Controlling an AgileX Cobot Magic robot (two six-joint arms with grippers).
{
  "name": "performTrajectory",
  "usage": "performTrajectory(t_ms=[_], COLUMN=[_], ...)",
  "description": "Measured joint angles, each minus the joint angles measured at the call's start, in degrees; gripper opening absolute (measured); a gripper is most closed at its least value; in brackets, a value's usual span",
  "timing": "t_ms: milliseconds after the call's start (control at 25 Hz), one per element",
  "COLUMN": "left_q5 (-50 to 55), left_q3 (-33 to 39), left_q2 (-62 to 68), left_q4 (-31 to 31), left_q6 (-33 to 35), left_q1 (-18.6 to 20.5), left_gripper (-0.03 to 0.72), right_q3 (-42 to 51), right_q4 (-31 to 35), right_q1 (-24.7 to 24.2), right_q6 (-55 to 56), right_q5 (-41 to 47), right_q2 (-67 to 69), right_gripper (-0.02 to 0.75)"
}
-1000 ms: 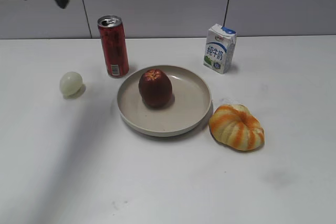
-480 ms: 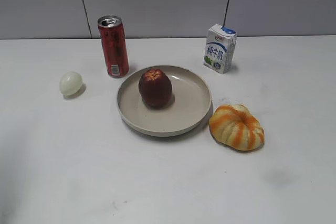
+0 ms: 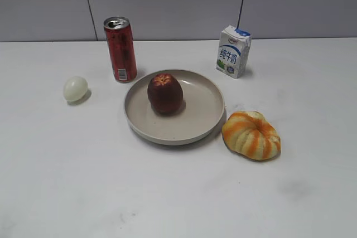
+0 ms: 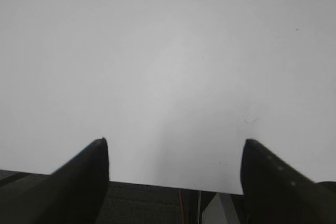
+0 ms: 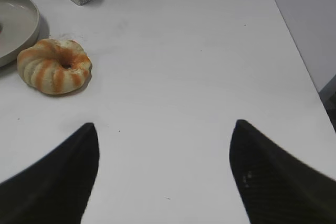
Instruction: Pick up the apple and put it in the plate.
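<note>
Dark maroon against beige, the apple point(image 3: 165, 93) sits upright inside the plate point(image 3: 206, 110), a little left of the plate's middle and clear of the rim, so the placing looks done and what remains is judged to be keeping both arms out of the way. Neither arm shows in the exterior view. The left gripper point(image 4: 173, 153) has its jaws spread wide over bare white surface point(image 4: 168, 51) with nothing between them; the right gripper point(image 5: 164, 129) is likewise wide apart and empty, with the orange-and-white striped bread roll and a piece of the plate's rim off to its left. To finish well, the arms should stay back from the plate; any retreat is best taken up and away, so that nothing brushes the rim and rolls the apple. The striped bread roll lies just beside the plate's right edge, and the red can point(image 3: 120, 48) stands near its far left, both easy to knock.
</note>
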Motion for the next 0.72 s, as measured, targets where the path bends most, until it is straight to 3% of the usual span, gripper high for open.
performTrajectory(t_ms=[320, 720], left_q5=[-3.0, -4.2], left_q3=[8.9, 9.5], left_q2=[-20.0, -36.9], left_q4=[-0.7, -1.1], left_q6=[0.0, 0.0], left_q1=[0.0, 0.0], left_gripper=[0.591, 0.58], right_q3=[0.0, 0.0], right_q4=[0.0, 0.0], right_q1=[0.0, 0.0], right_q6=[0.0, 0.0], right_q5=[0.1, 0.0], right_q2=[0.0, 0.0], right_gripper=[0.585, 0.585])
